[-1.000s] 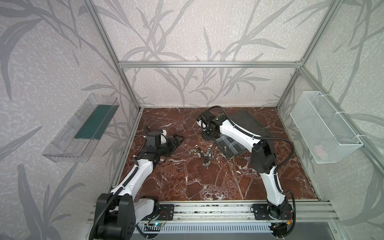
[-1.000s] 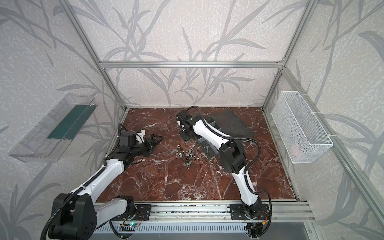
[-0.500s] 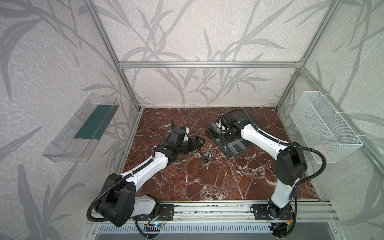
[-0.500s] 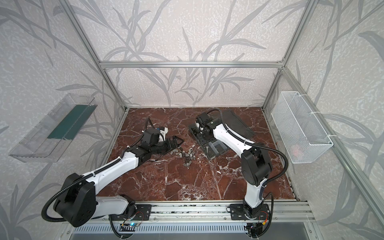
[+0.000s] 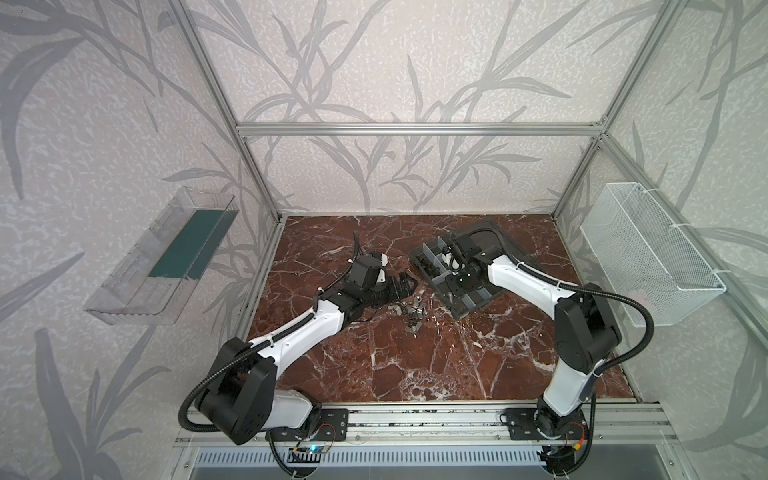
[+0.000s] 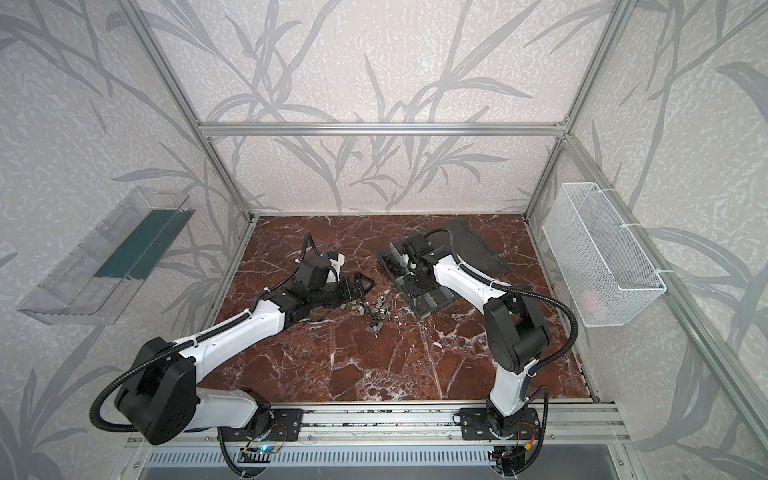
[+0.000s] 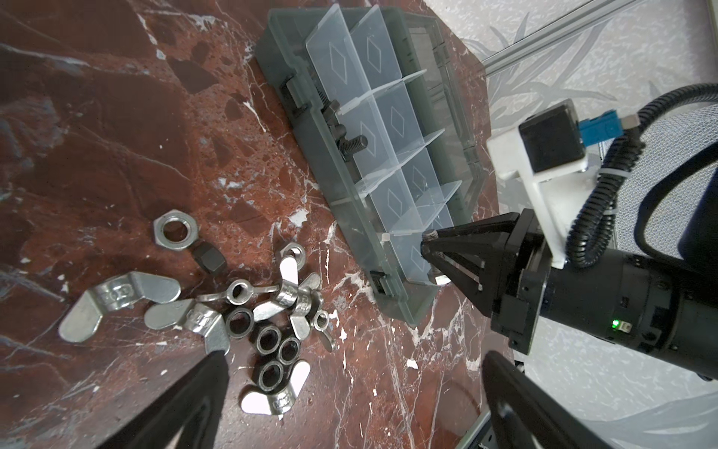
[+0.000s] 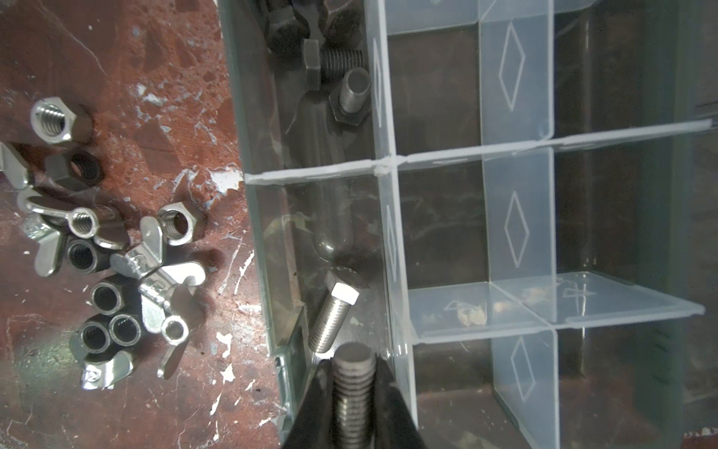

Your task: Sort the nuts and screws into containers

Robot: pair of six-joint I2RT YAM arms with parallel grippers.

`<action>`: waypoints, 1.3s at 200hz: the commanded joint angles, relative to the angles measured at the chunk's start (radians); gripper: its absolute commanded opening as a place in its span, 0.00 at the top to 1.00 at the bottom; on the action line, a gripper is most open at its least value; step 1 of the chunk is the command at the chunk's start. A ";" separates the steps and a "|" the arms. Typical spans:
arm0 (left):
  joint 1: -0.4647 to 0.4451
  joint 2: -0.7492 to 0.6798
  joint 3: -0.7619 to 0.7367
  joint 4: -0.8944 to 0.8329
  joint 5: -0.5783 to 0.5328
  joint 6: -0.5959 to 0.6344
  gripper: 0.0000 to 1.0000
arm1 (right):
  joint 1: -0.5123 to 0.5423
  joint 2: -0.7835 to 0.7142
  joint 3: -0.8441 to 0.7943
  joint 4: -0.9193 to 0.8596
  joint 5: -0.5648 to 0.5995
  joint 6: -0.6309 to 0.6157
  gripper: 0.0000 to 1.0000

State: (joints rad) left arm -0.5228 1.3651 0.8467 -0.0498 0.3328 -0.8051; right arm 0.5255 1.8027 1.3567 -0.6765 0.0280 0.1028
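— What could have gone wrong at that point?

— The drop, I judged. The right gripper was clenched on a silver threaded steel screw. It held the screw end-down over the outermost compartment of the dark-grey plastic organizer box, just beside a translucent plastic divider. Let go there, the screw could have struck that divider or the silver hex-head screw lying below. Then it might have hopped into the wrong compartment, or out over the low wall.

— And the other side?

— The left gripper was spread wide and empty, above the heap of silver wing nuts and black hex nuts. The heap lay on the red-brown marble tabletop, just beside the box. The nuts were tangled, so a pinch might have lifted two at once or scattered them.

— The arms?

— The right arm reached in over the box, wrist bent down. The left arm stretched low and forward toward the heap. The two grippers were near each other, so a bump was possible.
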 commanded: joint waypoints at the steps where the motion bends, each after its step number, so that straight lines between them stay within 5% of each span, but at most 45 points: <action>1: -0.003 0.000 0.033 -0.033 -0.038 0.037 0.01 | -0.003 -0.014 -0.008 0.017 -0.018 0.009 0.78; 172: 0.007 -0.003 0.166 -0.287 -0.338 0.426 0.01 | 0.026 -0.121 -0.015 0.075 -0.107 0.027 0.58; 216: 0.037 -0.017 0.153 -0.311 -0.410 0.390 0.01 | 0.071 -0.141 -0.020 0.114 -0.083 0.021 0.46; 260: 0.097 0.027 0.150 -0.336 -0.313 0.325 0.01 | 0.131 -0.141 -0.035 0.183 -0.069 0.030 0.35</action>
State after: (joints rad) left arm -0.4576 1.3655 0.9932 -0.3401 -0.0200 -0.4385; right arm 0.6292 1.6855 1.3376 -0.5484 -0.0593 0.1265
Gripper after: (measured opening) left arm 0.994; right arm 0.632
